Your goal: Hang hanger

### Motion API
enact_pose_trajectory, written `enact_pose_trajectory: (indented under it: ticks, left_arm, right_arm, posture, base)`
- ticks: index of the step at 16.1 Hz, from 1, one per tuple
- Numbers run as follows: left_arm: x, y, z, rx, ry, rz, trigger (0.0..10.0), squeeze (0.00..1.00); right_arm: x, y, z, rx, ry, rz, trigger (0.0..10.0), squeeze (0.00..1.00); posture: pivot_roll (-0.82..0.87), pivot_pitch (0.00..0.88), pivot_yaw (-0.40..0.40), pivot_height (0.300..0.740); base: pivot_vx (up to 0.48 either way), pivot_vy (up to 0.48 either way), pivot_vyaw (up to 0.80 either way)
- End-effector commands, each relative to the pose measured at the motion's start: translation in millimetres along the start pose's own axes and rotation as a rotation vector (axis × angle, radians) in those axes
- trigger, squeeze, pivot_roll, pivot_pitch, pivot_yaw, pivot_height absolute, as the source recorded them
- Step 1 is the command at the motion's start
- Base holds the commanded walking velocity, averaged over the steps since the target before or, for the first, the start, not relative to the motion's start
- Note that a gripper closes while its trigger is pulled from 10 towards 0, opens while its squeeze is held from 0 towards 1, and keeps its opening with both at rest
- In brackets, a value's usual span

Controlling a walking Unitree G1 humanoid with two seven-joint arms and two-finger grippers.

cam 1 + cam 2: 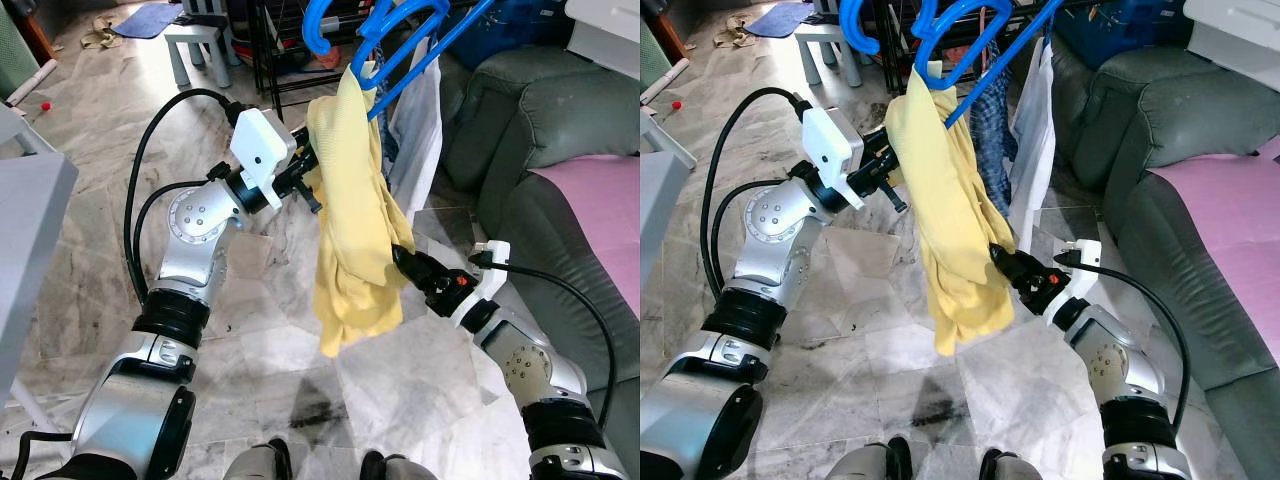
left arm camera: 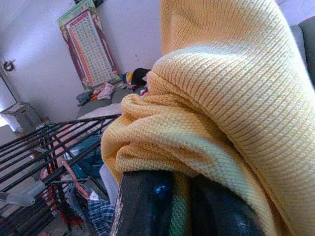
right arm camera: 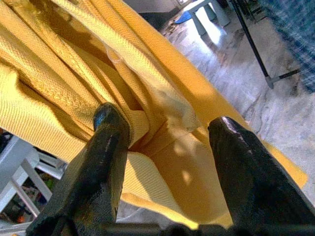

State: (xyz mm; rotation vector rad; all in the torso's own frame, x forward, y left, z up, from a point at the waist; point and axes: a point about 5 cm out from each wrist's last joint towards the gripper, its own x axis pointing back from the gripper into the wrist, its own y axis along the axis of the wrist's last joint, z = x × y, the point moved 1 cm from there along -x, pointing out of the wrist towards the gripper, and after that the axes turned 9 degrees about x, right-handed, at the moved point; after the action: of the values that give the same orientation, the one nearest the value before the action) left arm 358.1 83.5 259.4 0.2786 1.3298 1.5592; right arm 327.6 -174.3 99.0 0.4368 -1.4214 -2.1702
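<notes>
Marble floor (image 1: 300, 350) is spreading under the robot, with a grey sofa (image 1: 540, 110) on its right and a black rack (image 1: 900, 40) holding shirts straight ahead. A yellow cloth (image 1: 350, 230) is draping from a blue hanger (image 1: 400, 40), which is sitting high up in front of the rack; whether its hook is already catching a rail cannot be told.

The left gripper (image 1: 312, 170) is reaching in at the cloth's upper edge, and in its wrist view the fingers (image 2: 147, 206) are pinching a fold of the yellow knit between them. The right gripper (image 1: 405, 262) is pressing against the cloth lower down, its fingers (image 3: 108, 142) spread apart with the fabric bunching between them but not clamped.

Judging by this, the robot is holding the loaded hanger still in front of the rack, steadying the cloth with both arms. The next move is calling for lifting the hook over a free rail and settling it there before either gripper lets go, taking care that the cloth is not being dragged off the hanger.
</notes>
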Motion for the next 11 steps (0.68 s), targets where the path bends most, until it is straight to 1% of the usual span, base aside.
enact_pose_trajectory:
  ticks: [1, 2, 3, 5, 7, 9, 10, 11]
  left_arm:
    - [-9.0, 43, 15.3, -0.089, 0.042, -0.181, 0.0, 0.0]
    - [-9.1, 44, 15.2, -0.091, 0.041, -0.183, 0.0, 0.0]
    - [-9.0, 45, 15.5, -0.094, 0.04, -0.185, 0.0, 0.0]
    - [-8.4, 45, 16.4, -0.098, 0.041, -0.185, 0.0, 0.0]
    - [-7.8, 49, 18.7, -0.107, 0.045, -0.188, 0.0, 0.0]
    - [-7.9, 50, 19.8, -0.112, 0.046, -0.19, 0.0, 0.0]
    - [-7.0, 48, 21.1, -0.112, 0.053, -0.181, 0.0, 0.0]
    - [-4.6, 43, 21.2, -0.106, 0.061, -0.168, 0.0, 0.0]
  right_arm:
    - [10.2, -20, -10.0, -0.03, -0.067, 0.081, 10.0, 0.0]
    - [9.3, -23, -9.6, -0.044, -0.07, 0.085, 10.0, 0.0]
    - [9.1, -27, -10.4, -0.046, -0.089, 0.096, 0.0, 0.0]
    - [10.3, -31, -11.1, -0.053, -0.101, 0.104, 0.0, 0.0]
    - [16.9, -37, -17.3, -0.078, -0.142, 0.106, 0.0, 0.0]
    - [21.9, -38, -22.2, -0.092, -0.166, 0.085, 0.0, 0.0]
    - [24.2, -38, -24.8, -0.1, -0.184, 0.078, 0.0, 0.0]
    - [24.8, -33, -25.0, -0.091, -0.185, 0.059, 0.0, 0.0]
  posture:
    - [-0.04, 0.16, 0.003, 0.74]
    - [-0.04, 0.16, 0.003, 0.74]
    - [-0.04, 0.159, 0.002, 0.74]
    - [-0.03, 0.157, 0.002, 0.74]
    - [-0.03, 0.157, 0.002, 0.74]
    - [-0.03, 0.155, 0.001, 0.74]
    - [-0.03, 0.155, 0.001, 0.74]
    - [-0.03, 0.155, 0.001, 0.74]
  base:
    - [0.0, 0.0, 0.0]
    - [0.0, 0.0, 0.0]
    - [0.0, 0.0, 0.0]
    - [0.0, 0.0, 0.0]
    - [0.0, 0.0, 0.0]
    - [0.0, 0.0, 0.0]
    - [0.0, 0.0, 0.0]
    - [0.0, 0.0, 0.0]
